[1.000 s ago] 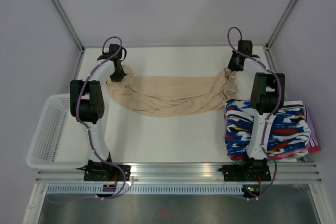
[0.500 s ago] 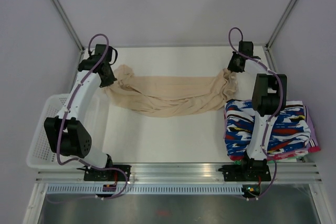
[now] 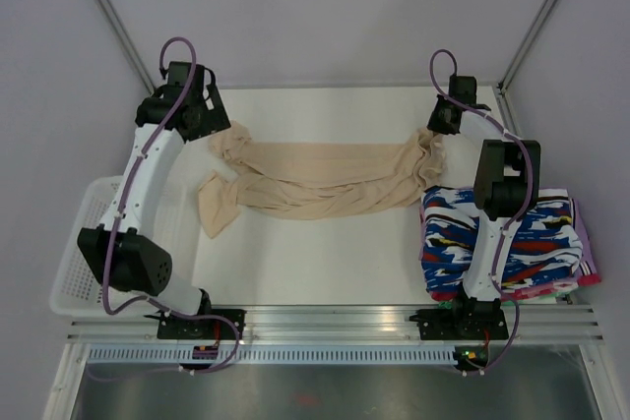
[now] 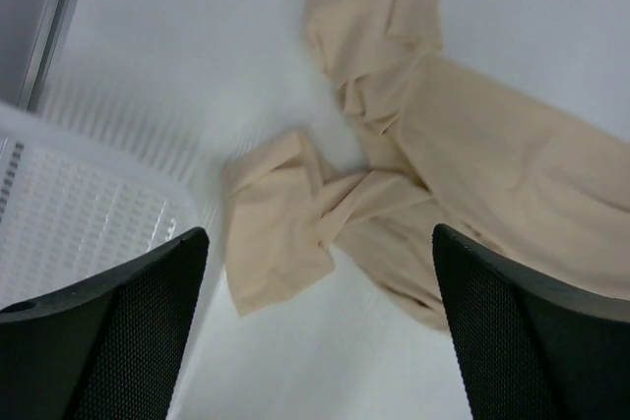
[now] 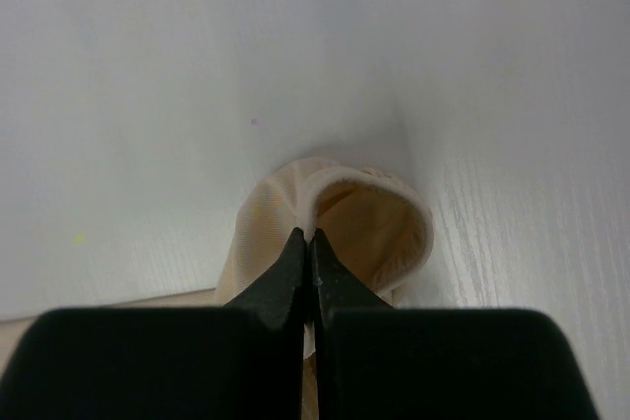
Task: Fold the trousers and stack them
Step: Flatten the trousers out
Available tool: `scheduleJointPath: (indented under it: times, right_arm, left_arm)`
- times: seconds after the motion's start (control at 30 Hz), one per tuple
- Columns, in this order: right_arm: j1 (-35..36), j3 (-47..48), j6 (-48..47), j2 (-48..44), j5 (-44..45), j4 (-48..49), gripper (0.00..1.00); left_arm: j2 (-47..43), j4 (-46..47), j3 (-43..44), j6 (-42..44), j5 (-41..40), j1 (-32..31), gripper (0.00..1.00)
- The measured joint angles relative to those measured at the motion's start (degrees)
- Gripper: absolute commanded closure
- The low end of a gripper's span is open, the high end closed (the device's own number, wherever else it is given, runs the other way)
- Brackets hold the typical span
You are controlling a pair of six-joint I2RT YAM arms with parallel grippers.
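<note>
The beige trousers [image 3: 325,179] lie stretched across the far half of the white table. Their two leg ends lie loose at the left, one near the back [image 3: 228,140] and one nearer the front [image 3: 219,209]. My left gripper [image 3: 205,113] hangs open above the far-left corner and holds nothing. In its wrist view the trousers [image 4: 472,145] lie on the table below the gripper [image 4: 320,231]. At the far right my right gripper [image 3: 438,130] is shut on the trousers' other end. The right wrist view shows a fold of the trousers' hem [image 5: 374,223] pinched in the gripper [image 5: 312,235].
A white mesh basket [image 3: 94,243] stands at the table's left edge, also seen from the left wrist [image 4: 79,204]. A stack of folded blue, white, red and black patterned garments [image 3: 536,238] sits at the right edge beside the right arm. Metal frame posts rise at both far corners.
My left gripper has opened and let go of the leg ends, which dropped onto the table. The left arm has swung out to the far left. The right gripper has not moved.
</note>
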Motion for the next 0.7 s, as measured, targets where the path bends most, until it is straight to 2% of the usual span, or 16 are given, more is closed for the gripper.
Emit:
scheduleJointPath:
  times: [0.1,0.3,0.47,0.63,0.7]
  right_arm:
    - [0.0,0.0,-0.1,0.0,0.0,0.0,1.0]
    - [0.0,0.0,-0.3,0.0,0.3,-0.5,1.0]
    - [-0.2,0.0,-0.3,0.0,0.4,-0.5,1.0]
    - [-0.5,0.0,-0.3,0.0,0.4,-0.5,1.0]
    - [-0.6,0.0,-0.3,0.0,0.4,-0.6,1.0]
  left_arm:
    - [7.7,4.7,7.6,2.6,2.2,-0.8,0.0]
    - [29.8,8.7,21.1,4.8,1.8,-4.3,0.0]
    - [40.8,8.5,22.2,4.9,1.6,-5.9,0.01]
    - [44.7,8.5,22.3,5.2,-1.8,-6.5,0.05]
    - [45.4,8.6,22.3,5.2,-3.8,-6.5,0.1]
